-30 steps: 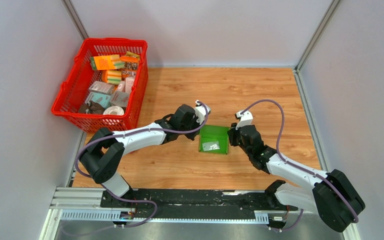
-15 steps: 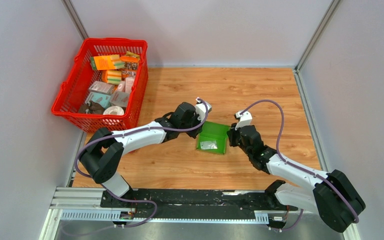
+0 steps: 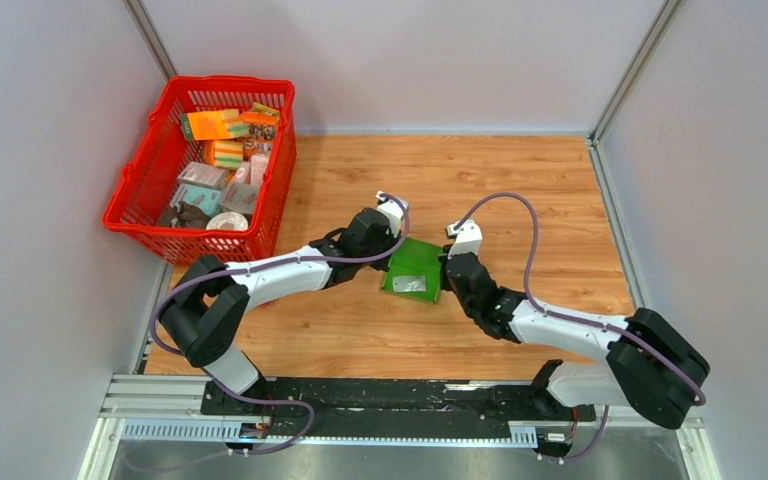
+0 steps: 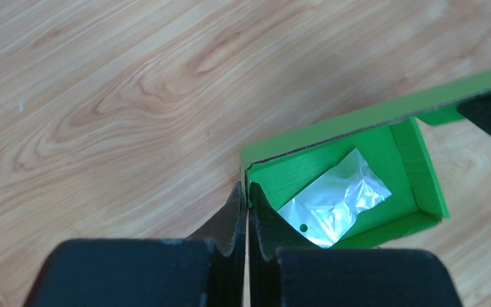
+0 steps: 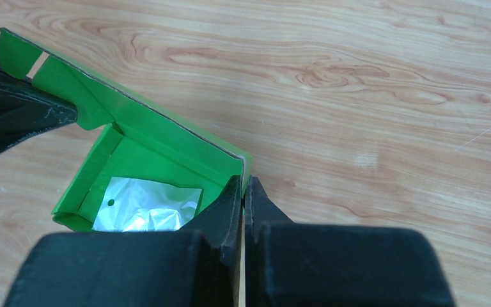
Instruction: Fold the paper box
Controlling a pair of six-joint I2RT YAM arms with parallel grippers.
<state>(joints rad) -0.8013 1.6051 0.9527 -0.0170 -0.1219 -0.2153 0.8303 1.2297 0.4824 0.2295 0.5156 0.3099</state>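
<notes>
Left gripper (image 4: 247, 195) at 9 o'clock and right gripper (image 5: 243, 187) at 3 each clamp a box (image 3: 418, 258) wall; uneven pulling could tear the card.

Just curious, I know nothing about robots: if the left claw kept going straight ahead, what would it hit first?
The left gripper pinches a wall of the green paper box, so it would shove that box first. What it would hit beyond that can't be told, as depth is unclear.
</notes>
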